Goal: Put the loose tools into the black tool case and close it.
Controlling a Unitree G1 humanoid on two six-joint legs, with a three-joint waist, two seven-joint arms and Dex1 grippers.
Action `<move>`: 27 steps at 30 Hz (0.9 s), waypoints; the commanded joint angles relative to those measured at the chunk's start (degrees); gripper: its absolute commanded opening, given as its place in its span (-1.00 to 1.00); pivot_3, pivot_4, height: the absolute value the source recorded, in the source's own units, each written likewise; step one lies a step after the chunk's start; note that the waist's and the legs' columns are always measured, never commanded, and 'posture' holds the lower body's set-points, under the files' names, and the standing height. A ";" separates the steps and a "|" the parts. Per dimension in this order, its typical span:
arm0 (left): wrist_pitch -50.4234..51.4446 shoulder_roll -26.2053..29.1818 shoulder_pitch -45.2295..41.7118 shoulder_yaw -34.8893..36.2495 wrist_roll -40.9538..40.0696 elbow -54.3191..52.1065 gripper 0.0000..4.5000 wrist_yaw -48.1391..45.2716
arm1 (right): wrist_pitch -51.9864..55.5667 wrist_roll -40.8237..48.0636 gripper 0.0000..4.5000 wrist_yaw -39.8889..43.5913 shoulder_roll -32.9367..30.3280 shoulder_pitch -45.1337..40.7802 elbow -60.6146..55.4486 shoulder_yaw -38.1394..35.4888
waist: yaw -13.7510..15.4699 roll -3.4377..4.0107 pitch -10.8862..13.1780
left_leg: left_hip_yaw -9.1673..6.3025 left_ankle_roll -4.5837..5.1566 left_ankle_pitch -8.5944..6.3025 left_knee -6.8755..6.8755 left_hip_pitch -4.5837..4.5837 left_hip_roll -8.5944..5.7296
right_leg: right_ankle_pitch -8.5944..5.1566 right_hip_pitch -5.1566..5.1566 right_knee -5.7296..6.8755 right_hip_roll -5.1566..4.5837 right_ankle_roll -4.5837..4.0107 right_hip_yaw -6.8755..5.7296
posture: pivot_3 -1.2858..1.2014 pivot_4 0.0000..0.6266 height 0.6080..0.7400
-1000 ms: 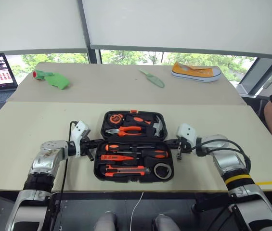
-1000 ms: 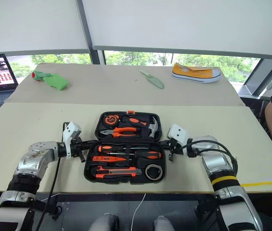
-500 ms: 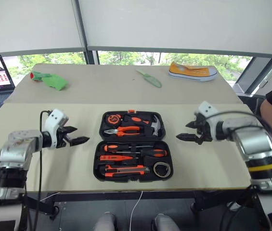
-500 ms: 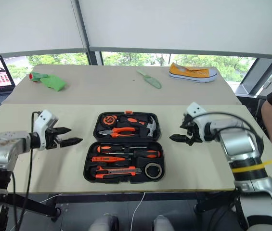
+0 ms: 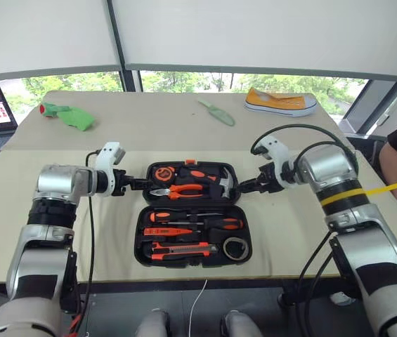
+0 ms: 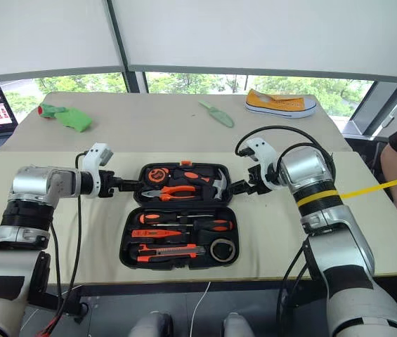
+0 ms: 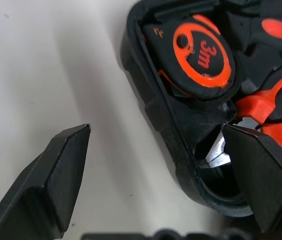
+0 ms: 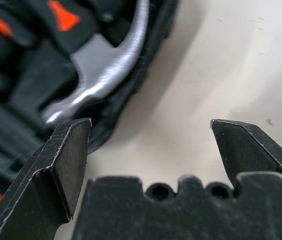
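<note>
The long beige table [image 5: 57, 210] carries everything, and the black tool case [image 5: 194, 214] lies open flat at the middle of its near half, the far half of the shell hinged back toward the windows. By the look of it the loading is finished: the near half holds two black-and-orange screwdrivers [image 5: 198, 217], the slim orange screwdriver [image 5: 167, 231], the utility knife [image 5: 184, 247] and the small dark tape roll [image 5: 237, 247], each seated in a moulded slot, and no stray tool lies on the table around the case. The far half holds a tape measure [image 7: 200, 55], pliers [image 5: 181, 190] and a hammer [image 8: 111, 80]. What is left is the closing, and that has not begun, since the lid lies fully back. The left gripper [image 5: 140, 184] sits at the far-left corner of the case with its two fingers spread wide, one over bare table and one over the rim, pinching nothing. The right gripper [image 5: 246, 187] mirrors it at the far-right corner, fingers likewise spread and empty, straddling the rim beside the hammer head. Both seem placed to take the far half by its corners and fold it over toward the near edge. The green trowel [image 5: 219, 112] and the yellow shoe [image 5: 281, 103] lie well apart on the far table.
</note>
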 commanded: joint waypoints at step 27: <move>-20.44 -6.38 9.62 13.93 -7.88 -6.23 -0.96 -1.33 | -22.18 5.61 -1.00 -7.49 5.37 11.17 -13.73 -15.05 | -0.14 0.00 0.01 | -0.18 -0.17 0.49 -0.06 0.22 -0.11 | 0.09 0.13 0.41 -0.04 -0.06 0.02 | 0.03 -0.52 1.00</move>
